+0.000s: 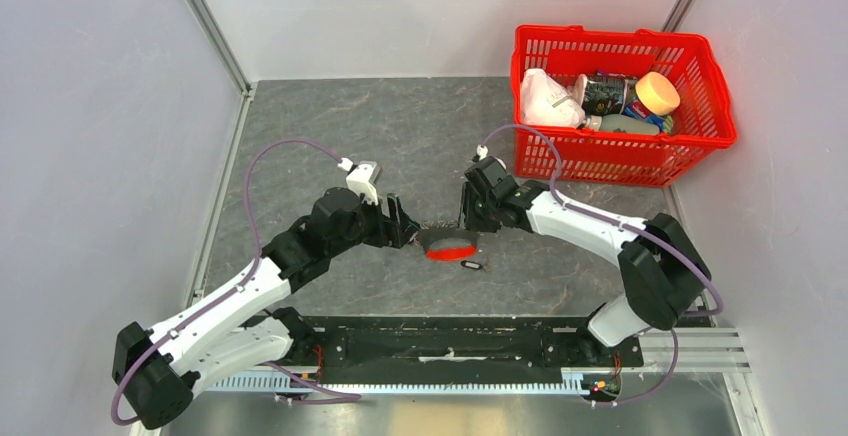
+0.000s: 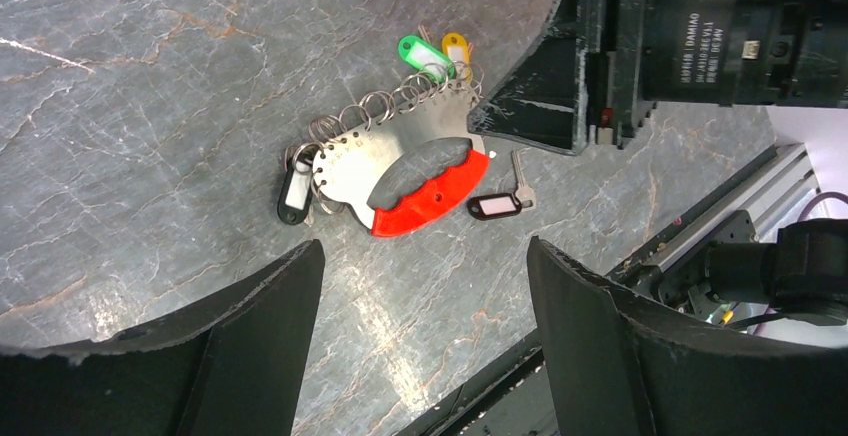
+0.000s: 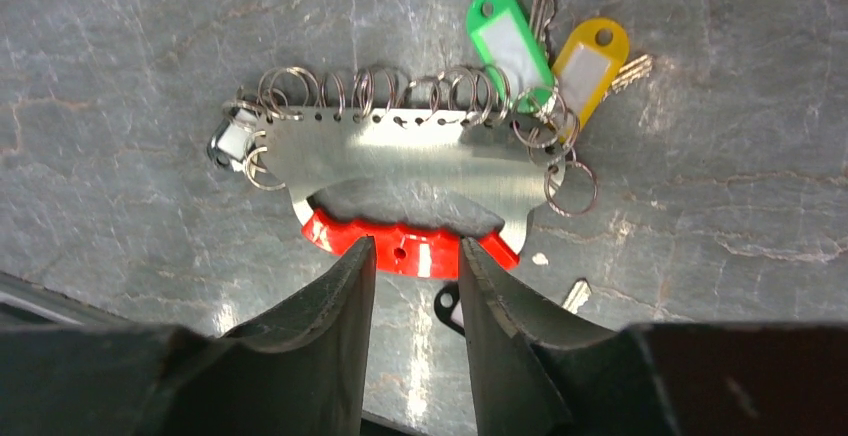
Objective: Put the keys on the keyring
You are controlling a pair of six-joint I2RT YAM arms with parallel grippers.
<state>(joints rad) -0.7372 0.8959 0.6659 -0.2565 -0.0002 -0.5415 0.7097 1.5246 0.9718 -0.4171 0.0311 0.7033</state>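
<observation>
"Since the keyring (image 3: 400,151) lies flat on the table (image 3: 120,36), mid-frame in the right wrist view, where would you take hold of it?"

"By the thick red grip (image 2: 430,201) along its lower edge. The metal plate looks thin, stiff and slick, and the grip gives fingers something to bite on."

"And the keys?"

"The green-tagged key (image 3: 508,46) and the yellow-tagged key (image 3: 588,61) hang from rings at the upper right. The loose key (image 2: 497,204), with a black tag, lies just below the grip, right of centre in the left wrist view. It looks light and sits flat on the stone, so it may skid. I'd pinch the plastic tag, not the blade."

"The rings?"

"Springy split coils, I'd judge. They would need prying open with the plate pinned down."

"Fingers?"

"The left gripper (image 2: 425,356) is spread wide at the bottom of its view and holds nothing. The right gripper (image 3: 417,256) has a narrow gap between its fingers, over the grip's edge. It isn't closed on the grip, and I can't tell whether it touches it."
</observation>
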